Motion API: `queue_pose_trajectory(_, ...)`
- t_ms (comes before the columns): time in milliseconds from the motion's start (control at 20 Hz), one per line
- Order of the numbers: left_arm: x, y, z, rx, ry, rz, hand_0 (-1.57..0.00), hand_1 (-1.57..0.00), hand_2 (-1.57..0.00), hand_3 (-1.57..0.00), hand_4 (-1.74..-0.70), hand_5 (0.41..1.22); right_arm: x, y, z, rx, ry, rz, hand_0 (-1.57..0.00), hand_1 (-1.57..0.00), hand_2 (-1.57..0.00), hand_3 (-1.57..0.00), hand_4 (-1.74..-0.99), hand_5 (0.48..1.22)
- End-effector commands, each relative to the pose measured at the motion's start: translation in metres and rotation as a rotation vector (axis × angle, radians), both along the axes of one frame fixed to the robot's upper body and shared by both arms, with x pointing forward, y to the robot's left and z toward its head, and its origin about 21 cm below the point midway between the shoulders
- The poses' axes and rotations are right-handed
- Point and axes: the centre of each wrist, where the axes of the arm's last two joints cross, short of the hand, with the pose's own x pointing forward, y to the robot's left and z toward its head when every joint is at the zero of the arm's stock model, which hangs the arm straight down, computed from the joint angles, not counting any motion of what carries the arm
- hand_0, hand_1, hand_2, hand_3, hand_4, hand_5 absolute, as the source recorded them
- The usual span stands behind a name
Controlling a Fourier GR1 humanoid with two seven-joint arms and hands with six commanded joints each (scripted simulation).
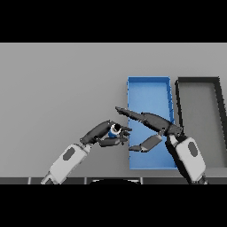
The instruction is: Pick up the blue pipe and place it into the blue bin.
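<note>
Grey table (62, 88), unlabelled blue bin (148, 86)

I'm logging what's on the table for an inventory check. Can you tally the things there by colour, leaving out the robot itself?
Blue: 2, the blue pipe held in the left hand, and the blue bin.
Black: 1, the black bin right of the blue one.
Total: 3

The blue pipe (115, 130) was mostly hidden inside the left hand (104, 133); its full shape could not be told.
</note>
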Motion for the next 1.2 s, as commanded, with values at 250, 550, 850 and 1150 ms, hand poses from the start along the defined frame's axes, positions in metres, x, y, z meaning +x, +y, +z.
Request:
queue_pose_trajectory(250,0.001,-0.002,-0.001,-0.012,-0.005,-0.028,-1.57,-1.57,-1.57,-1.53,-1.54,1.221,0.012,0.045,0.006,-0.070,-0.036,0.095,0.00,0.00,0.00,0.00,-1.243,0.522)
queue_pose_trajectory(550,0.008,0.001,-0.001,0.012,0.005,-0.012,-1.57,-1.57,-1.57,-1.56,-1.52,1.221,0.027,0.075,0.006,-0.095,-0.009,0.150,-0.02,-0.03,-0.05,-0.03,-1.236,0.493)
queue_pose_trajectory(850,0.007,-0.001,0.003,0.085,-0.060,0.007,-1.57,-1.55,-1.57,-1.28,-1.68,1.221,0.030,0.099,0.012,-0.061,-0.024,0.232,-1.01,-1.02,-1.02,-0.88,-1.527,0.570)
queue_pose_trajectory(1150,0.007,-0.002,0.000,-0.024,-0.042,-0.011,-1.57,-1.57,-1.57,-1.50,-1.72,1.221,0.029,0.096,0.010,-0.065,-0.052,0.239,-1.42,-1.43,-1.43,-1.39,-1.435,1.030)
